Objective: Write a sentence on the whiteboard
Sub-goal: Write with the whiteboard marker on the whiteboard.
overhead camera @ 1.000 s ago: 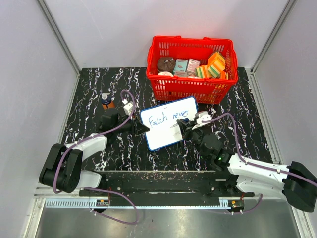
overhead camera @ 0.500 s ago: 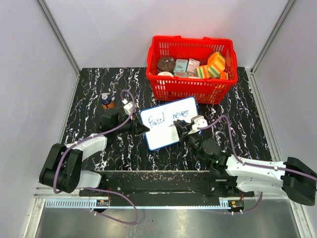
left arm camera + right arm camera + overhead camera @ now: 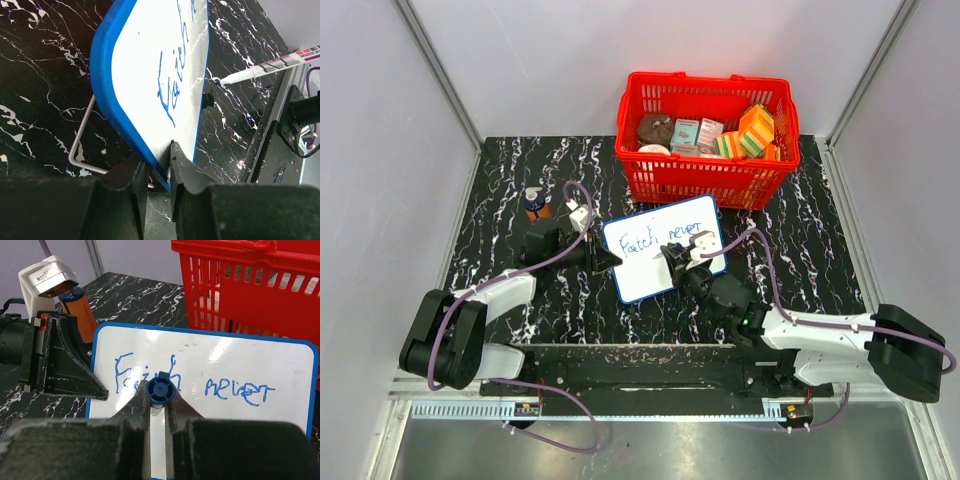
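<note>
The whiteboard (image 3: 650,262), white with a blue frame, stands tilted on the table on a wire stand (image 3: 80,150). My left gripper (image 3: 607,260) is shut on its left edge (image 3: 159,170). The sentence (image 3: 195,382) reads "Faith never" in blue on one line across the whiteboard (image 3: 225,357). My right gripper (image 3: 159,401) is shut on a white marker whose blue end (image 3: 160,389) faces the camera, pointing at the board just below "Faith". In the left wrist view the marker (image 3: 260,70) has its tip close to the board's face; I cannot tell whether it touches.
A red basket (image 3: 708,172) holding several packets stands right behind the board. An orange bottle (image 3: 535,203) stands at the left, behind my left gripper. Purple cables loop over both arms. Grey walls enclose the black marbled table (image 3: 820,230).
My right gripper has carried the marker left, from just below "never" to the middle of the board under "Faith". The left gripper and the board have not moved.
</note>
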Controlling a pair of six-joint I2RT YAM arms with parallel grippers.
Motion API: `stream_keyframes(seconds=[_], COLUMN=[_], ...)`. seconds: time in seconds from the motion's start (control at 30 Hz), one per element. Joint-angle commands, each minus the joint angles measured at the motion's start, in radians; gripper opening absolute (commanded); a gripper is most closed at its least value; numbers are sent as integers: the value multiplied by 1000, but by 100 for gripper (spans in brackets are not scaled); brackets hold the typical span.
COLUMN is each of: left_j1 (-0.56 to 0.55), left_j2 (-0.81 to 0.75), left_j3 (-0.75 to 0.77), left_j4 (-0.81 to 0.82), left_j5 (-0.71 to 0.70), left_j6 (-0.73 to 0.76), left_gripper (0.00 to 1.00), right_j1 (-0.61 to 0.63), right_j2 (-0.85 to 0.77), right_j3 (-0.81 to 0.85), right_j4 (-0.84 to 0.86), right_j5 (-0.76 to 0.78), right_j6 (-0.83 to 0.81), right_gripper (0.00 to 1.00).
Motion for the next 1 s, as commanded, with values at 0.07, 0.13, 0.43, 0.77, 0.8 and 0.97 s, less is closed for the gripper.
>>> stream_keyframes(seconds=[0.07, 0.13, 0.43, 0.77, 0.8, 0.97], left_j1=[5, 5, 5, 5, 5, 5], left_j2=[-6, -6, -6, -6, -6, -7], left_j3=[10, 10, 8, 8, 10, 10], left_j4=[8, 8, 11, 11, 11, 11], left_j5=[-106, -106, -104, -104, -104, -103], left_j6=[137, 137, 137, 137, 137, 137], left_gripper=[0, 0, 0, 0, 0, 0], right_j1=[6, 6, 6, 4, 4, 4], right_j2=[32, 48, 103, 129, 144, 180], right_j3=[54, 54, 70, 96, 102, 126], right_j4=[59, 62, 74, 105, 106, 108], right_j5=[-2, 4, 67, 99, 102, 116], right_j6=[18, 18, 52, 29, 29, 29], right_gripper=[0, 0, 0, 0, 0, 0])
